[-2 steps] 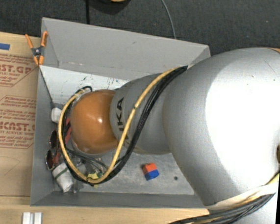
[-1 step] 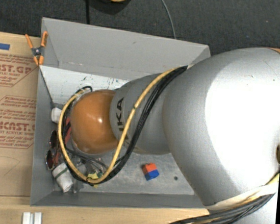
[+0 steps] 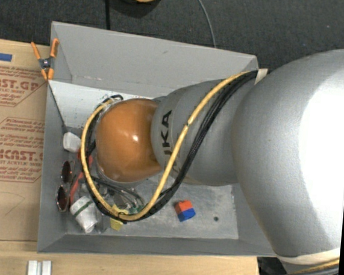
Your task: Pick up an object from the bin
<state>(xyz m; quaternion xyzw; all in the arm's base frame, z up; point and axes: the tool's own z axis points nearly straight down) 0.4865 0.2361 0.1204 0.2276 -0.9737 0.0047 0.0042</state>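
A small block, red on top and blue at its lower right (image 3: 183,210), lies alone on the bin floor at the front middle. Against the left wall lies a pair of brown-lensed sunglasses (image 3: 64,185). Above them sits a small white piece (image 3: 71,142). A white crumpled or cylindrical thing (image 3: 84,214) rests in the front left corner, with a small yellow bit (image 3: 116,224) just to its right.
The arm's orange wrist cover and its yellow and black cables hang over the left half of the bin and hide what is beneath. The arm's big grey body covers the bin's right side. A tiny dark speck (image 3: 215,218) lies right of the block.
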